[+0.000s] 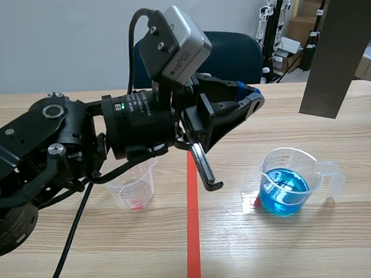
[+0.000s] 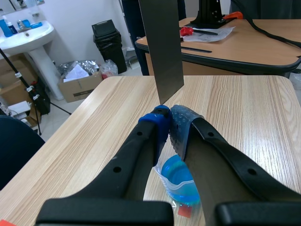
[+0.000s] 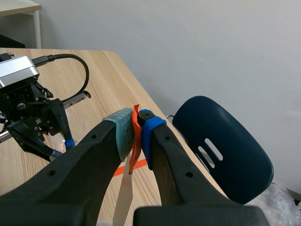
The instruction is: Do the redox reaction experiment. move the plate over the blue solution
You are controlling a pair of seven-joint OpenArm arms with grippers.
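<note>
Over the right side of the light wooden bench point(image 1: 293, 252), a flat grey metal plate point(image 1: 328, 48) hangs upright and slightly tilted. Its lower edge is clear of the surface, above and to the right of a clear plastic beaker of blue solution point(image 1: 287, 182) in the scene view. Right jaws are clamped on the plate's top edge. Left jaws are closed on nothing, pads touching, raised near the beaker. A second small clear beaker point(image 1: 133, 186) stands behind the left arm point(image 1: 60, 146).
</note>
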